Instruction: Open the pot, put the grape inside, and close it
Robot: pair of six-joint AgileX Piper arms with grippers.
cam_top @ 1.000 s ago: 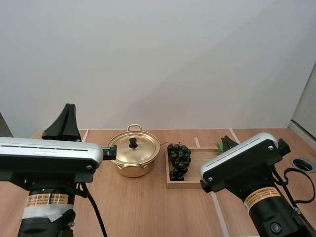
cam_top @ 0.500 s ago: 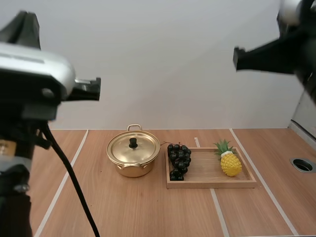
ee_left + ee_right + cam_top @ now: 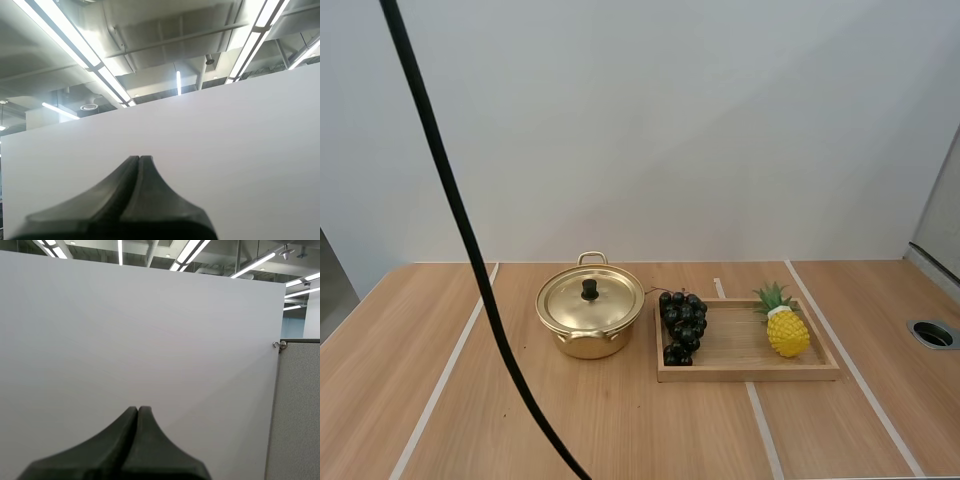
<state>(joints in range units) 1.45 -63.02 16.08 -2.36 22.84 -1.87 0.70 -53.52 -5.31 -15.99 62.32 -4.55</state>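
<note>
Wooden table [image 3: 640, 430]: gold pot [image 3: 588, 343] (lid [image 3: 582, 303] on), dark grapes [image 3: 682, 325] just beside.

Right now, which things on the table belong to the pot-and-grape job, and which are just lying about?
Job:
- round gold metal pot
- its gold lid with a black knob, on the pot
- bunch of dark purple grapes, at the left end of the shallow wooden tray

Lying about:
- that tray
- yellow pineapple with green leaves, at its right end

Bright, even light falls from above; the gold pot [image 3: 588, 344] carries a soft sheen on its lid [image 3: 568, 306]; faint shadows lie under pot and wooden tray [image 3: 750, 374].
</note>
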